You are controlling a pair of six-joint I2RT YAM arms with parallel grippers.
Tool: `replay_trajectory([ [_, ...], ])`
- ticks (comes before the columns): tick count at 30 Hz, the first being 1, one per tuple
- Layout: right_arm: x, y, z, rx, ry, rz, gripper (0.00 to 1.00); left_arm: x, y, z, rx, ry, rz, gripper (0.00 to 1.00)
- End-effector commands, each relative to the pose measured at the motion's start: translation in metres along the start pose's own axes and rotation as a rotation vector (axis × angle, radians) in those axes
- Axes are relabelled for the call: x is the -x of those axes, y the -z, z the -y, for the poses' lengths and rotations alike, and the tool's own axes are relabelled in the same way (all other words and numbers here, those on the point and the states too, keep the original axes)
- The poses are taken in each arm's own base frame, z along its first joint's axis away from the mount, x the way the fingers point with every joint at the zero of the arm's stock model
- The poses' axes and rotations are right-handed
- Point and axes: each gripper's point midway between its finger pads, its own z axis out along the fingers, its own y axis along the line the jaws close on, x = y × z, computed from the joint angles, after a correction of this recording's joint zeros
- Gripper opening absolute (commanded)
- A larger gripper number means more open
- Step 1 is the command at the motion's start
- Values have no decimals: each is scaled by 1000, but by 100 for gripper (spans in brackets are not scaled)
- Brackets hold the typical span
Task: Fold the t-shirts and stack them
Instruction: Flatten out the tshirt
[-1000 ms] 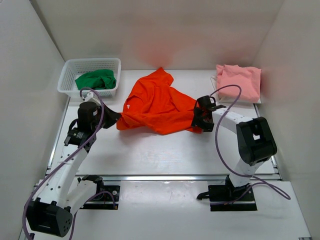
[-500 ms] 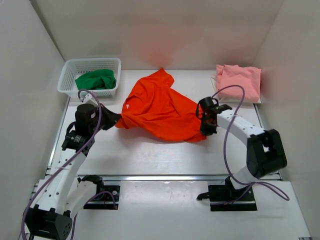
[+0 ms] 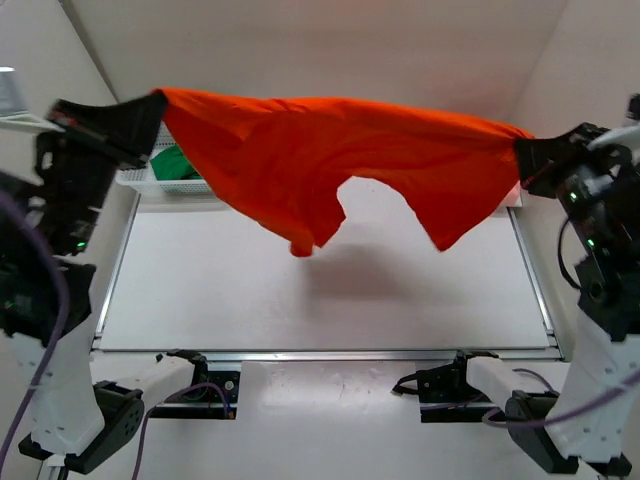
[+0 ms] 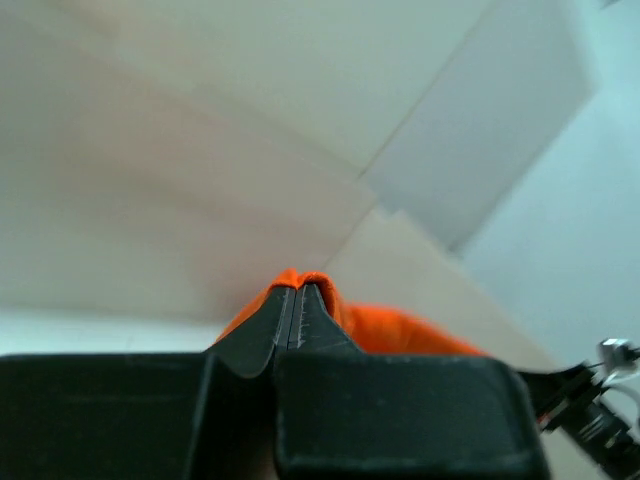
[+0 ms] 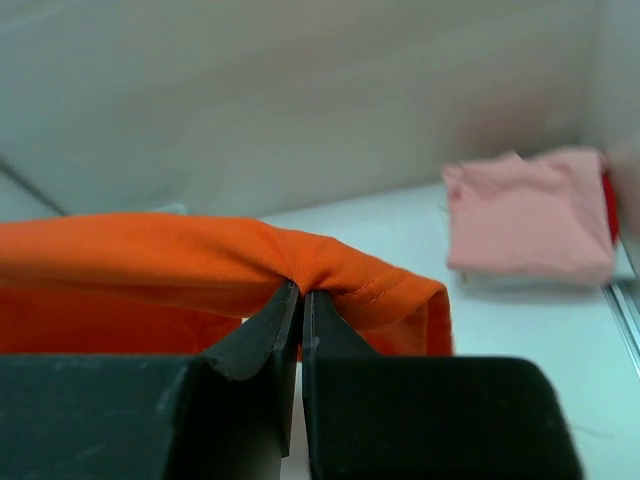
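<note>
One white counter (image 3: 300, 300) lies under everything. Three t-shirts show. The largest in view, the orange-red t-shirt (image 3: 300, 160), hangs spread in the air above the counter, stretched between the two arms, with its lower edge sagging in two lobes clear of the surface. The pale pink t-shirt (image 5: 530, 215), seen from the right wrist, lies folded on the counter at the far right corner. One white mesh basket (image 3: 135, 178) sits at the far left; in it is the green t-shirt (image 3: 175, 165), bunched and mostly hidden behind the orange-red cloth. There are two claws. The left claw (image 3: 152, 106) is clamped on the hanging shirt's left top edge, the right claw (image 3: 520, 160) on its right top edge. Both wrist views show fingers pressed together, pinching orange cloth.
</note>
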Motion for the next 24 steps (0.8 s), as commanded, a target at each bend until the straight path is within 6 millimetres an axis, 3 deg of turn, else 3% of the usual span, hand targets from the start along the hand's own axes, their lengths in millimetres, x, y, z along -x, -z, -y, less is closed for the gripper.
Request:
replay_trajectory([
  [1, 16, 26, -23, 105, 34, 52, 0, 41, 15, 34, -53, -23, 92, 0],
  [5, 35, 32, -30, 132, 45, 107, 0, 49, 15, 43, -89, -11, 142, 0],
  [8, 28, 5, -28, 139, 58, 65, 0, 32, -5, 29, -67, -43, 101, 0],
  [11, 15, -28, -19, 117, 83, 17, 0, 9, -44, -3, -25, -91, 10, 0],
  [12, 11, -36, -17, 110, 94, 6, 0, -1, -53, -6, -46, -96, -37, 0],
  [15, -24, -93, -6, 47, 173, -100, 0, -34, -92, -44, 6, -166, -147, 0],
  [16, -34, -104, -5, 46, 208, -119, 0, -55, -109, -66, 42, -172, -211, 0],
  [20, -83, -179, 15, -12, 284, -255, 0, -93, -162, -146, 192, -278, -316, 0],
  [21, -94, -200, 17, -40, 332, -269, 0, -77, -168, -143, 203, -305, -269, 0],
  [22, -83, -206, 10, -33, 376, -234, 0, -90, -181, -167, 250, -331, -309, 0],
  [23, -82, -222, 9, -38, 426, -231, 0, -79, -192, -171, 264, -356, -279, 0],
  [24, -88, -235, 9, -47, 444, -242, 0, -60, -195, -160, 249, -370, -229, 0],
])
